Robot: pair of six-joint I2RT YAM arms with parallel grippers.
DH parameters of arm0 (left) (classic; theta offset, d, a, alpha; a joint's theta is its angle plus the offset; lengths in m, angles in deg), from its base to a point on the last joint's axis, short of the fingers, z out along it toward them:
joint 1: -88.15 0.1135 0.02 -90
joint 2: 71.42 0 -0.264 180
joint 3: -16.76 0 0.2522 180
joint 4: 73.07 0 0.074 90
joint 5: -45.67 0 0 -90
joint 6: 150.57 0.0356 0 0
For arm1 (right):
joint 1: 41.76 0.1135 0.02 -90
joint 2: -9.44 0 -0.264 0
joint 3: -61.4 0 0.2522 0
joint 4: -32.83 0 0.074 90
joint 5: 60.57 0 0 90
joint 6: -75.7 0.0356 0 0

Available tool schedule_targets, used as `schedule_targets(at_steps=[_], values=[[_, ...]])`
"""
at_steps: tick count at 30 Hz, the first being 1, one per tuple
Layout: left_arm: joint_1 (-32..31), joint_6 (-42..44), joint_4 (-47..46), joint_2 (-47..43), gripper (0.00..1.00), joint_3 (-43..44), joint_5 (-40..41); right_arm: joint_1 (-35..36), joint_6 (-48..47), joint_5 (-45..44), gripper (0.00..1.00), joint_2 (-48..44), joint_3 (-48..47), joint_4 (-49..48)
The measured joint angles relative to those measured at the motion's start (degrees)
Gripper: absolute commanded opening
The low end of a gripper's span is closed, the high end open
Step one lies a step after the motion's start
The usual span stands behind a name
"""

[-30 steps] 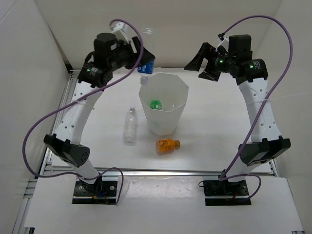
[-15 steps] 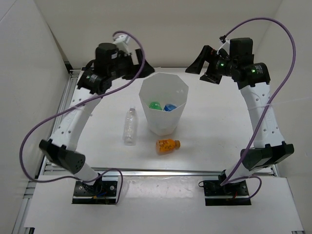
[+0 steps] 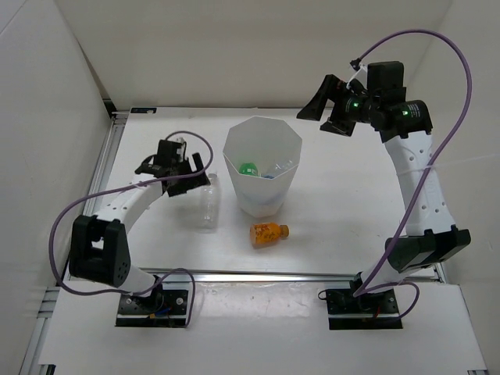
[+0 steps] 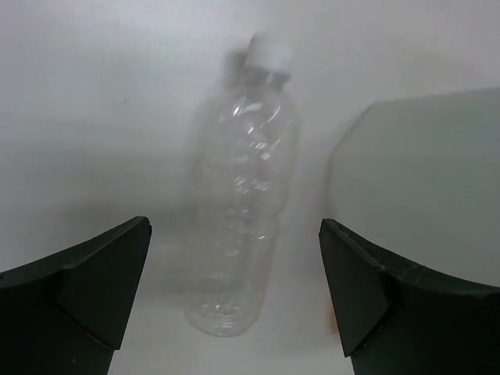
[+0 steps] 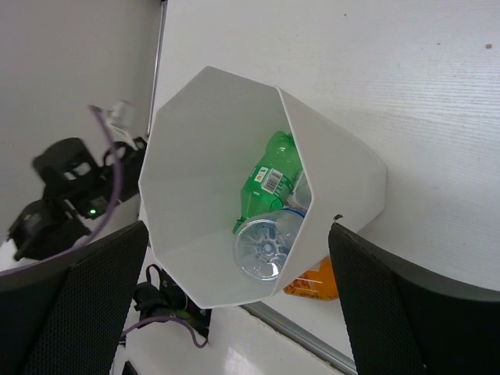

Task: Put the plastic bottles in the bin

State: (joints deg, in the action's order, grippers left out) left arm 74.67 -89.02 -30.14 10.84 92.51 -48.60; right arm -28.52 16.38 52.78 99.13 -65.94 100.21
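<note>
My left gripper (image 4: 234,258), jaws spread, has come down over the plain clear plastic bottle (image 4: 242,195) left of the tall white faceted bin (image 3: 258,199); likely my next pickup.

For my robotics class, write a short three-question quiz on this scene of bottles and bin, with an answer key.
1. True or false: the orange bottle lies outside the bin.
2. In the left wrist view, which one shows between the open fingers of the left gripper? A green bottle, B orange bottle, C plain clear bottle.
3. How many bottles lie outside the bin?
Key: 1 true; 2 C; 3 two.
</note>
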Motion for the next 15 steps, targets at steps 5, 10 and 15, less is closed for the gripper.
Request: schedule_targets(at_steps=[5, 10, 15], values=[[0.24, 2.08, -1.55, 1.75, 1.0, -6.93, -3.93, -0.46, -0.52, 0.76, 1.0, 0.17, -0.02, 0.28], [0.22, 2.56, -8.0, 1.84, 1.0, -9.64, -8.81, -1.01, -0.94, 0.87, 1.0, 0.17, -0.31, 0.35], [-0.26, 2.62, -11.91, 4.09, 1.0, -12.59, -11.5, -1.14, -1.22, 0.87, 1.0, 0.17, -0.31, 0.48]])
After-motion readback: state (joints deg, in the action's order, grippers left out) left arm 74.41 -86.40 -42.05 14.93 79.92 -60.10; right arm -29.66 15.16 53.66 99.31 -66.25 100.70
